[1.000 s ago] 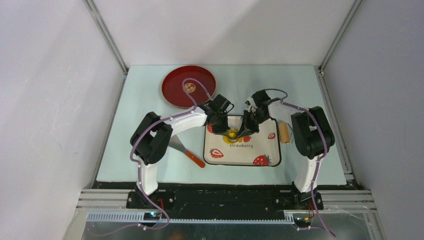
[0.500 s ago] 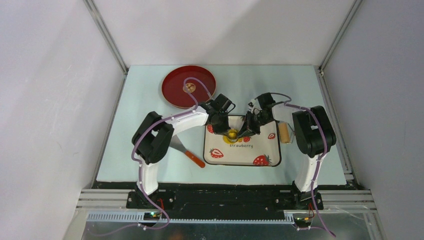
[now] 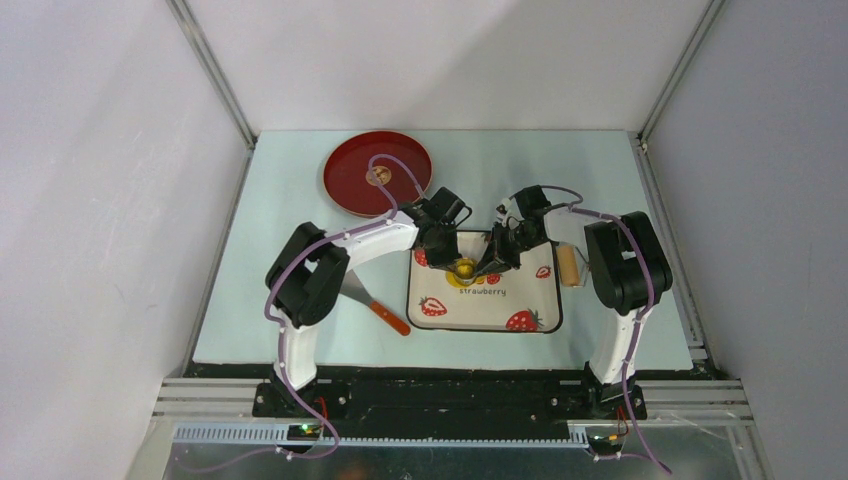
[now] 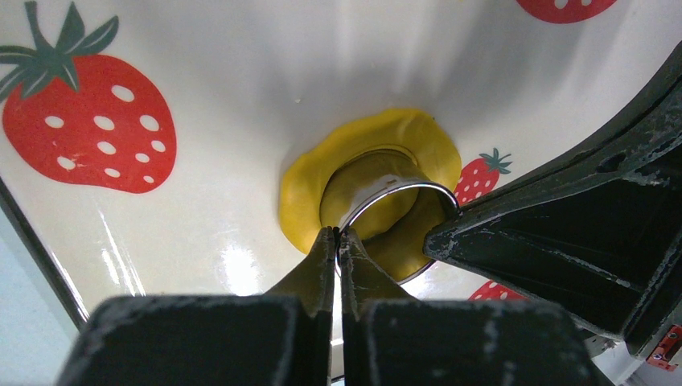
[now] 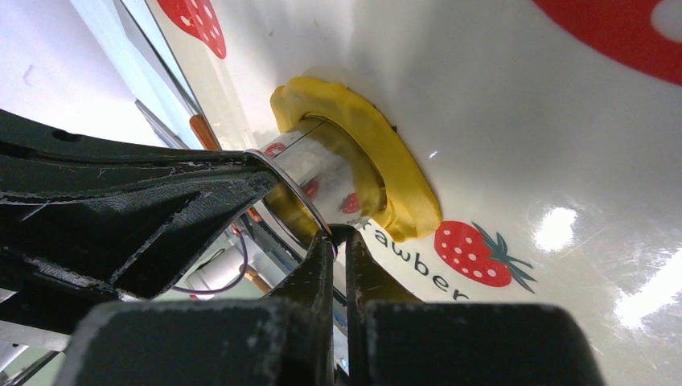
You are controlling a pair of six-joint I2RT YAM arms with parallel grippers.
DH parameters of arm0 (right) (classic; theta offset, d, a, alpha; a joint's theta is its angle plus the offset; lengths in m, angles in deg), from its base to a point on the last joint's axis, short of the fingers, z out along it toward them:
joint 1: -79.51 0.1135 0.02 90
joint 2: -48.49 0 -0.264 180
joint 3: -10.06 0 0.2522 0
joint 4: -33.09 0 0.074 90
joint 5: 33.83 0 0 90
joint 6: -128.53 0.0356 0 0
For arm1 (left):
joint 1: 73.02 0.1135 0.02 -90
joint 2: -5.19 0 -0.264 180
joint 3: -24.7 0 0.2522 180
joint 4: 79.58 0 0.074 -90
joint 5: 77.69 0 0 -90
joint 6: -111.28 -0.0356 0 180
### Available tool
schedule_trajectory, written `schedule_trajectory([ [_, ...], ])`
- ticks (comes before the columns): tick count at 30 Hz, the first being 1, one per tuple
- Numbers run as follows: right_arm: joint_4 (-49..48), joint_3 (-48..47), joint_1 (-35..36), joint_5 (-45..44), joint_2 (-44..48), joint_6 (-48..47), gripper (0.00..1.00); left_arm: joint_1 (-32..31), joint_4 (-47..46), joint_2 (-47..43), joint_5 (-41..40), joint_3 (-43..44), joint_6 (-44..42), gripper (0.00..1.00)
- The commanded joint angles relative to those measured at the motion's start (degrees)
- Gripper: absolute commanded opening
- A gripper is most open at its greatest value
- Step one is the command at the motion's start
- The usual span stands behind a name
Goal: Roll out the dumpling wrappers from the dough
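Observation:
The dough (image 4: pixel 310 181) is a flattened yellow patch on the strawberry tray (image 3: pixel 480 310); it also shows in the top view (image 3: pixel 465 270) and the right wrist view (image 5: pixel 378 153). A metal ring cutter (image 4: pixel 394 191) stands pressed into it, with yellow dough inside the ring. My left gripper (image 4: pixel 338 235) is shut on the ring's near rim. My right gripper (image 5: pixel 334 238) is shut on the opposite rim (image 5: pixel 299 193). In the top view the left gripper (image 3: pixel 452 262) and right gripper (image 3: pixel 482 266) meet over the dough. A small round disc (image 3: pixel 378 175), perhaps a dumpling wrapper, lies on the red plate.
The red plate (image 3: pixel 350 185) sits at the back left. A spatula with an orange handle (image 3: pixel 378 308) lies left of the tray. The wooden roller (image 3: pixel 568 265) lies right of the tray. Each wrist view shows the other gripper's black fingers close by.
The right arm's wrist has shifted slightly to the right. Both grippers stay on the ring cutter at the dough.

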Motion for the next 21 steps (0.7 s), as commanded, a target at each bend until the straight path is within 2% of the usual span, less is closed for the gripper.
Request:
schedule_trajectory([
  [1,2.91,4.66,3.44,-16.18,-6.90,-1.29,0.00,-1.91,3.49,5.23,-1.11,-1.58,1.36,0.00],
  [9,4.18,3.21,3.05,-13.71,-2.79,-1.09,0.00,-1.15,3.65,3.06,0.42,-0.14,-1.56,0.00],
  [11,5.01,2.49,3.09,-13.31,-1.53,-1.09,0.03,-1.09,3.59,2.76,0.78,0.74,-2.17,0.00],
  [16,6.12,1.27,2.86,-13.00,1.29,-0.85,0.19,-0.88,3.61,2.26,1.32,2.07,-2.66,0.02],
  [21,7.75,-1.04,2.62,-11.19,3.48,-0.98,0.38,-0.67,3.63,1.78,2.00,2.44,-3.11,0.12],
])
